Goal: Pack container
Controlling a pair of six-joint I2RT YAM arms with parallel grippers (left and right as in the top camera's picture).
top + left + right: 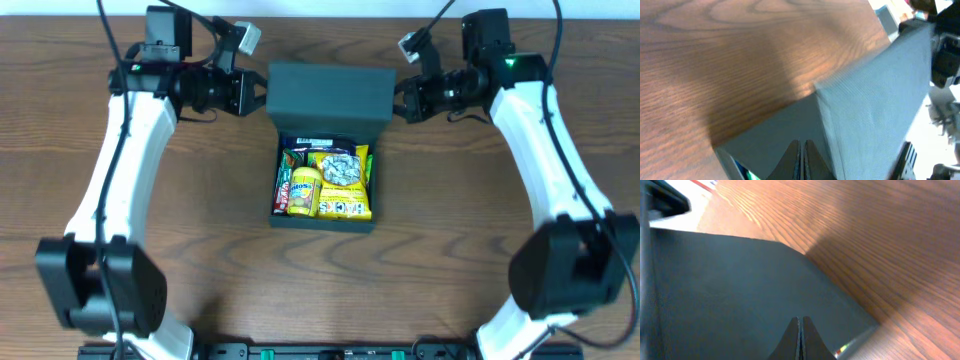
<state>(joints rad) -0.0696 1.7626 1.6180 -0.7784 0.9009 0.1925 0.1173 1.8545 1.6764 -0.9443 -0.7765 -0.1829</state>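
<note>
The matte black rectangular container with shallow walls (322,223) is sitting mid-way across the brown wooden table (450,270), holding yellow and green snack packets (335,182). Its flat hinged lid (330,95) is standing raised at the far side. The left gripper (256,95) and right gripper (400,100) are flanking it with jaws drawn together, probably so that both ends are steadied and it folds down evenly.

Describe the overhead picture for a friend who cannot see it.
An open black container sits in the middle of a wooden table, packed with yellow and green snack packets, its lid raised at the far side. Two white robot arms, the left arm and the right arm, reach in from either side, their jaws at the lid's two ends.
</note>
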